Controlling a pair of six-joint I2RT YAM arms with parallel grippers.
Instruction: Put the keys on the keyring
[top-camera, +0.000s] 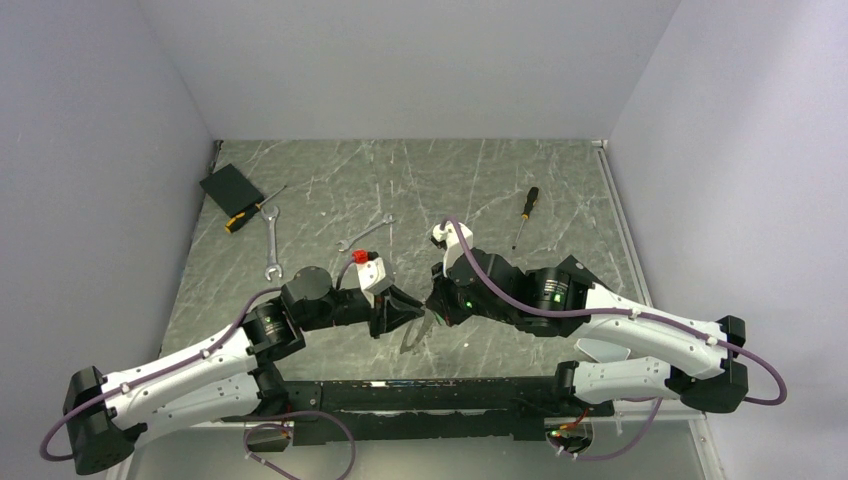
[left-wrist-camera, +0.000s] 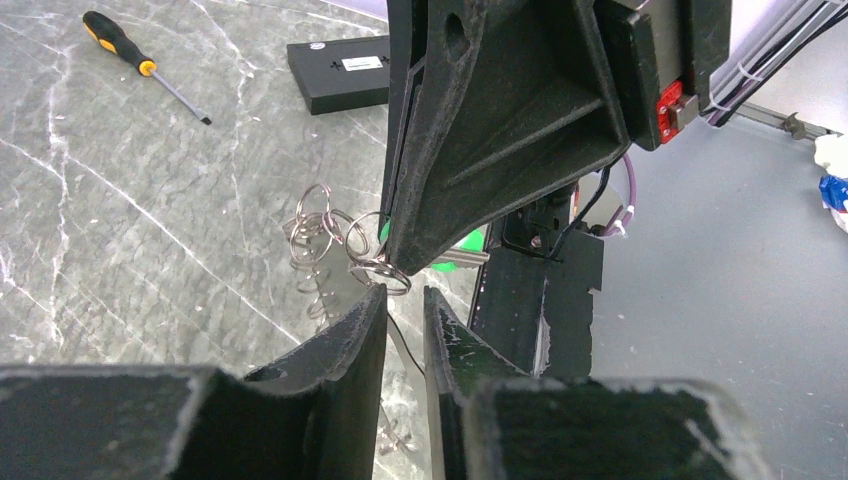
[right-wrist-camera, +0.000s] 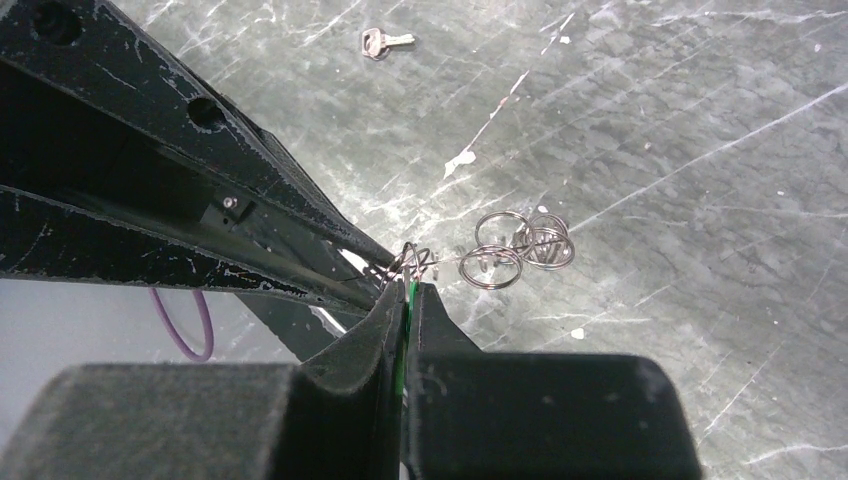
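Though illegible, white label (left-wrist-camera: 360, 63) on box (left-wrist-camera: 325, 88).

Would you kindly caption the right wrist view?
Right gripper pinching the green key beside the keyring; silvery key lies apart.

Left tool (left-wrist-camera: 405, 300) blocks right tool (right-wrist-camera: 408, 290), keyring (right-wrist-camera: 520, 245), green key (left-wrist-camera: 455, 245) seemingly wedged between

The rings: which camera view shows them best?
Right wrist: the rings stand out unobstructed against the table. Left wrist shows them partly behind the right tool. The top view shows only a tiny grey blur.
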